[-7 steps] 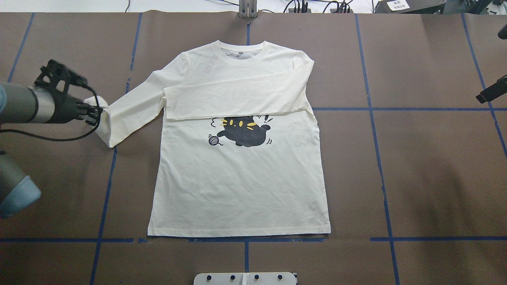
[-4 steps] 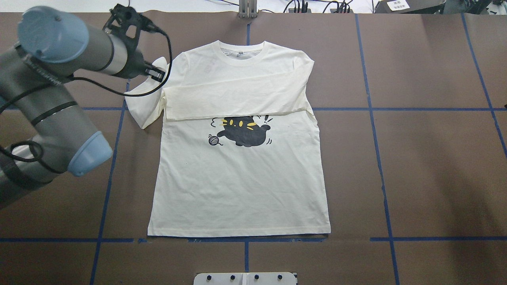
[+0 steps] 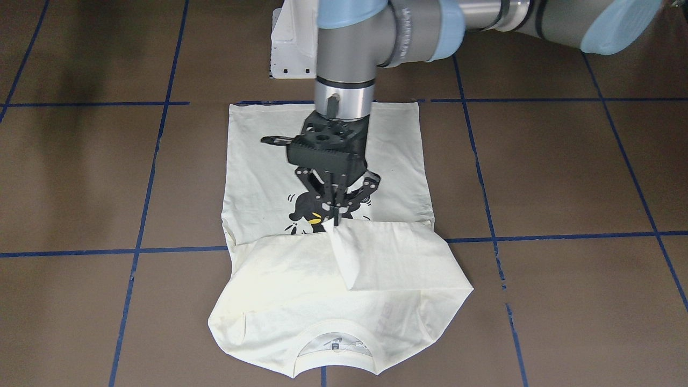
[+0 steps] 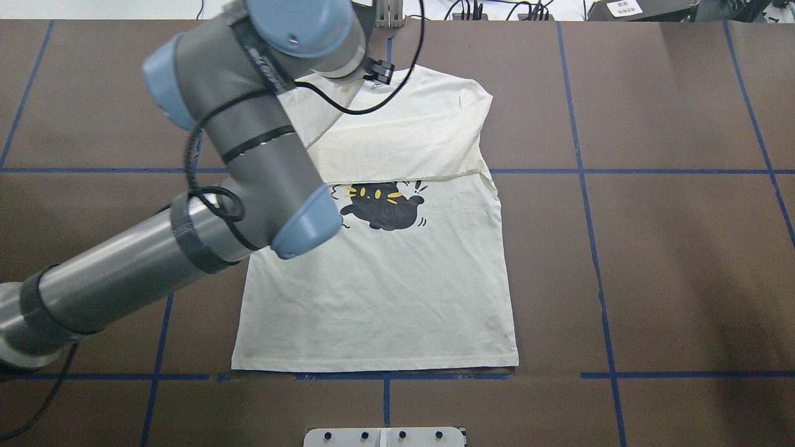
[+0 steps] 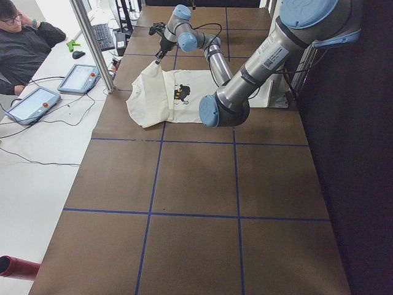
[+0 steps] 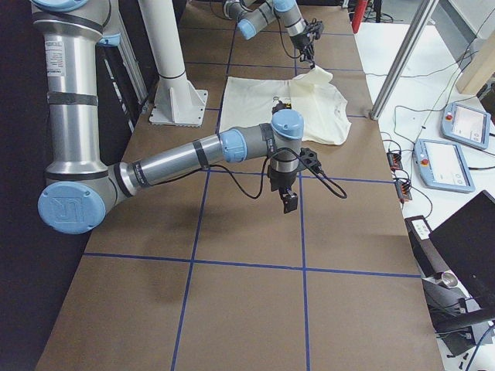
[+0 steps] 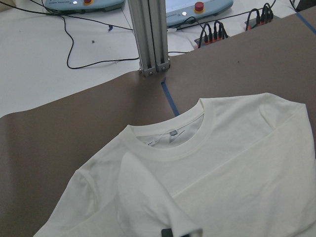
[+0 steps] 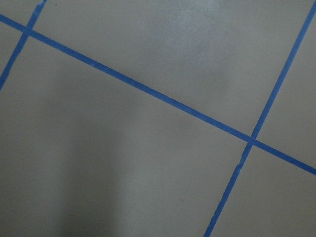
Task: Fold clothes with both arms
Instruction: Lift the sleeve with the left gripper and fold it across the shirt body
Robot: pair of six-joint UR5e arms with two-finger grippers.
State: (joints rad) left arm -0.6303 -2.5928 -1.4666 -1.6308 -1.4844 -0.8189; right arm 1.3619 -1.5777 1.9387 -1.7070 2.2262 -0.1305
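Note:
The cream long-sleeved shirt lies flat on the table, collar away from the robot, with its black cat print showing. One sleeve lies folded across the chest. My left gripper is shut on the cuff of the other sleeve and holds it raised over the chest, just above the cat. In the overhead view this gripper's fingers show near the collar. My right gripper hovers over bare table, well off the shirt; whether it is open or shut, I cannot tell.
Blue tape lines grid the brown table. The white pedestal base stands behind the shirt's hem. An aluminium post rises past the collar. A seated person and tablets are at a side desk.
My left arm has swung from the table's left side over the shirt, carrying the sleeve cuff across the chest. The right gripper has withdrawn from the overhead view's right edge.

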